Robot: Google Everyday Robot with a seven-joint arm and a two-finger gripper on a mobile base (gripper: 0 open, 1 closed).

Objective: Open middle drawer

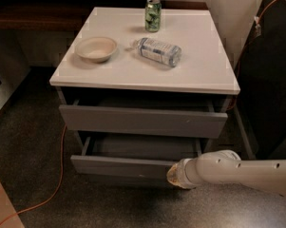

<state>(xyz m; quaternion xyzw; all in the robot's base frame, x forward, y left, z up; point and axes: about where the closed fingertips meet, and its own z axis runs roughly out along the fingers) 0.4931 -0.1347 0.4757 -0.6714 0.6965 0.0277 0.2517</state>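
Middle drawer [119, 166] stands pulled out beneath the upper drawer [142, 121]. Gripper [175, 175] sits at its front's right end; its opening cannot be told.

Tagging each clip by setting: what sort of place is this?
Probably an office or lab corner: a grey drawer cabinet with a white top, dark speckled floor, and an orange cable trailing across it. The gripper is low, at the front of the open middle drawer.
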